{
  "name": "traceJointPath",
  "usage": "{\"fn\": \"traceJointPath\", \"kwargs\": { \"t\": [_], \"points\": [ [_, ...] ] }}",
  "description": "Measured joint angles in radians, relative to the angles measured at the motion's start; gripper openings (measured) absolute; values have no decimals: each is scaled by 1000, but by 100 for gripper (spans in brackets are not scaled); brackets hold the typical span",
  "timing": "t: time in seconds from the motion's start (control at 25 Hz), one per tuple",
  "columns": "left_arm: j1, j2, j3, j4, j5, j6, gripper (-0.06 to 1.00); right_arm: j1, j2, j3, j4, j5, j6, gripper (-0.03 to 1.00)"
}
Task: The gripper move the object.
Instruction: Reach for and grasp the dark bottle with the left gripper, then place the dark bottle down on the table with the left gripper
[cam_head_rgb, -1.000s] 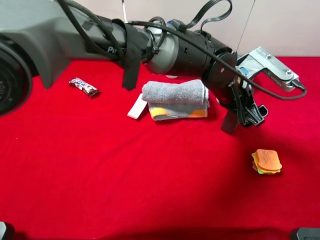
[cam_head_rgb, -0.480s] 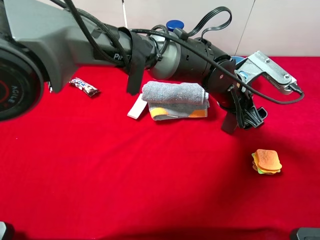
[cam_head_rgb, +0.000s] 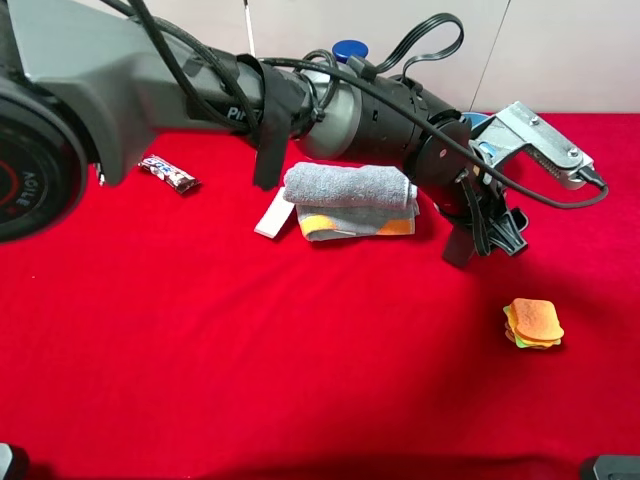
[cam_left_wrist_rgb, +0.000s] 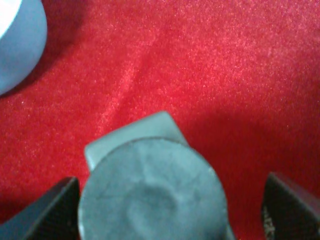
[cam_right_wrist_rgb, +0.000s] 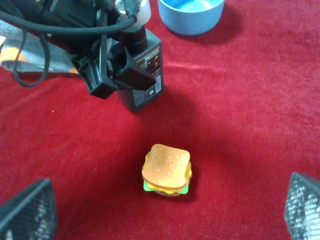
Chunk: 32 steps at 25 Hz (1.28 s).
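Observation:
The dark grey pump bottle (cam_head_rgb: 456, 246) stands upright on the red cloth, right of the towels. It shows with its small label in the right wrist view (cam_right_wrist_rgb: 148, 82). My left gripper (cam_head_rgb: 492, 232) reaches across from the left and hangs over the bottle's top. In the left wrist view the grey pump head (cam_left_wrist_rgb: 150, 197) sits between the jaws. One fingertip (cam_left_wrist_rgb: 55, 210) is next to it and the other fingertip (cam_left_wrist_rgb: 290, 212) stands apart from it. My right gripper (cam_right_wrist_rgb: 165, 212) is open and empty above the cloth, near the toy burger.
A toy burger (cam_head_rgb: 533, 324) lies in front and to the right of the bottle. A blue bowl (cam_right_wrist_rgb: 191, 12) stands behind it. Folded towels (cam_head_rgb: 350, 195), a white card (cam_head_rgb: 273, 213), a candy bar (cam_head_rgb: 168, 173) and a blue-capped white bottle (cam_head_rgb: 347, 50) are further left.
The left arm's upper part has shifted, so the blue cap behind it now shows. The gripper has stayed in place over the bottle. The bottle has not moved.

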<state>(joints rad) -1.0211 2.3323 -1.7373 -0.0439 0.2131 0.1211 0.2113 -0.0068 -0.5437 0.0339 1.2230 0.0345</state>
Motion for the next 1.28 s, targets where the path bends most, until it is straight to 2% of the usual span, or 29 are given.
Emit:
{"fn": "traceJointPath", "kwargs": {
  "t": [0.16, 0.4, 1.28],
  "points": [
    [0, 0, 0, 0, 0, 0, 62, 0, 0, 0, 0, 0, 0, 69],
    [0, 0, 0, -1, 0, 0, 42, 0, 0, 0, 0, 0, 0, 69],
    [0, -1, 0, -8, 3, -3, 41, 0, 0, 0, 0, 0, 0, 69]
  ]
}}
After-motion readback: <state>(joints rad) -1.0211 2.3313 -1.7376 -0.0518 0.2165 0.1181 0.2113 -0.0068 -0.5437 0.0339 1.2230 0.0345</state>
